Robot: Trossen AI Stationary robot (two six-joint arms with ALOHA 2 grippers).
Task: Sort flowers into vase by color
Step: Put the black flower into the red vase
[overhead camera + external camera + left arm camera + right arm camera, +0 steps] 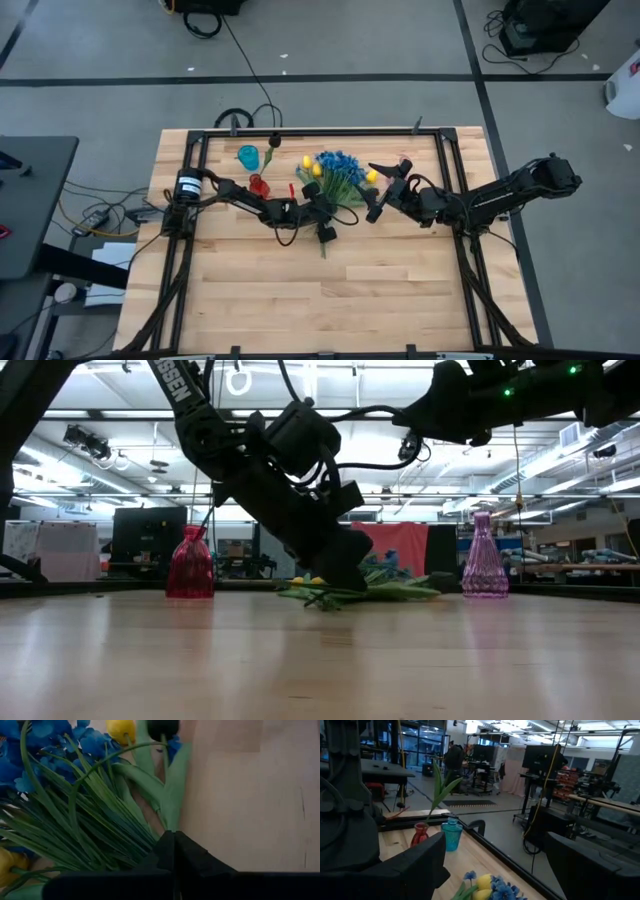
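Note:
The flowers (335, 180) lie in a heap on the table's far middle: blue blossom clusters (75, 740), yellow tulips (121, 727), a dark tulip (162, 726) and long green stems fanning toward the near edge. My left gripper (322, 220) is down at the heap's stem end, shut on a green stem or leaf. My right gripper (378, 192) hangs open above the heap's right side, raised clear of the flowers (490, 887) below it. A green stem with leaves (437, 785) stands in the red vase (420, 835). My left gripper (173, 847) pinches the lower end of a broad green leaf or stem (171, 820) between its two shut fingers. The piece runs toward the dark tulip, and the fingers lie along it. The flower lies on the table with the heap (340, 592).
Three small vases stand on the far half: a blue one (247, 156) and the red one (258, 185) left of the heap, and a pink one (484, 560) on its right. Bare wood fills the table's near half (330, 300). A black frame borders the table.

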